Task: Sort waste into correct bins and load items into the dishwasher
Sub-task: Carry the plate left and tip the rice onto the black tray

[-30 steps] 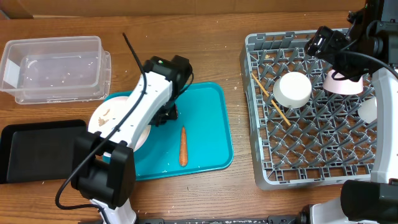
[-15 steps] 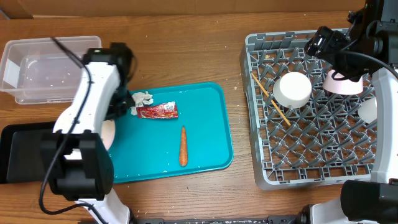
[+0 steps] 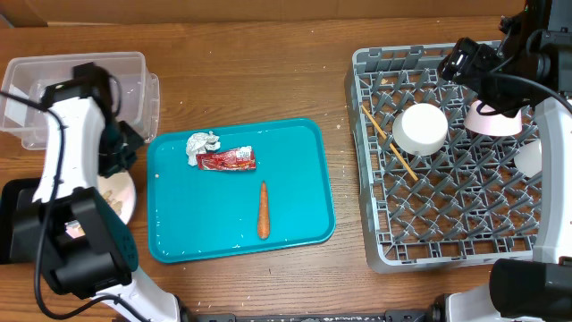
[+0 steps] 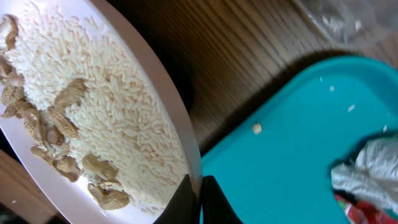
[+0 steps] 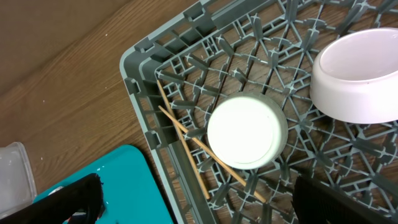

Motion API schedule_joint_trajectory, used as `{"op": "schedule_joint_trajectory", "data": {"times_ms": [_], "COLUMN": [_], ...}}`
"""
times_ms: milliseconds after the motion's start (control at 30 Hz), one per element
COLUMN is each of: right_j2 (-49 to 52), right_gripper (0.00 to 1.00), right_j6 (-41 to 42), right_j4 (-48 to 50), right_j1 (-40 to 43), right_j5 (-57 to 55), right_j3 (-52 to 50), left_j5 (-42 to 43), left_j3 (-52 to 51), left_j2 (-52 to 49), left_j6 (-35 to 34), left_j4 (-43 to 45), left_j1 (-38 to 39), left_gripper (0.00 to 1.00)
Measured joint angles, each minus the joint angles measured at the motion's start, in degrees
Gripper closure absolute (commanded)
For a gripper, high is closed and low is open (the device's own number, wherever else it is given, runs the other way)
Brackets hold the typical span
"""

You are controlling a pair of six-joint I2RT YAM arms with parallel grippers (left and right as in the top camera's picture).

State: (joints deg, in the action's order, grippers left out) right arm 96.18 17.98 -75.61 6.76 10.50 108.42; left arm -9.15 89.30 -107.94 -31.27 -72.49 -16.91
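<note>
Just left of the teal plastic tray (image 3: pixel 295 179): pale pink-white round plate (image 4: pixel 157 76) of rice (image 4: pixel 112 112) and peanuts (image 4: pixel 99 167), rim pinched in left jaws. Right jaws spread wide above grey lattice dish rack (image 5: pixel 140 65).

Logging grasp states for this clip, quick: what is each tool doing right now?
Left tool: closed on the plate rim.
Right tool: open, holding nothing.

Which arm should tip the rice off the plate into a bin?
Left. The left gripper holds the plate of rice by its rim, right beside the clear tub and black tray. The right gripper hangs open over the dish rack, across the table.
</note>
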Motion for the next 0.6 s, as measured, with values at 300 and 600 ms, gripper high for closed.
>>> {"op": "schedule_joint_trajectory", "data": {"times_ms": [300,600], "right_j2": [0.00,0.00], "right_gripper": [0.00,0.00], "right_j6": [0.02,0.02], "right_j4": [0.00,-0.02], "right_j1": [0.00,0.00], "right_j5": [-0.02,-0.02], "right_j3": [0.00,0.00], "left_j5": [7.23,17.66], "left_j3": [0.02,0.02], "left_j2": [0.00,0.00], "left_j6": [3.28,7.02], "left_j4": [5.49,8.52], "left_j1": [-8.48,-14.95], "left_gripper": [0.96,0.96]}}
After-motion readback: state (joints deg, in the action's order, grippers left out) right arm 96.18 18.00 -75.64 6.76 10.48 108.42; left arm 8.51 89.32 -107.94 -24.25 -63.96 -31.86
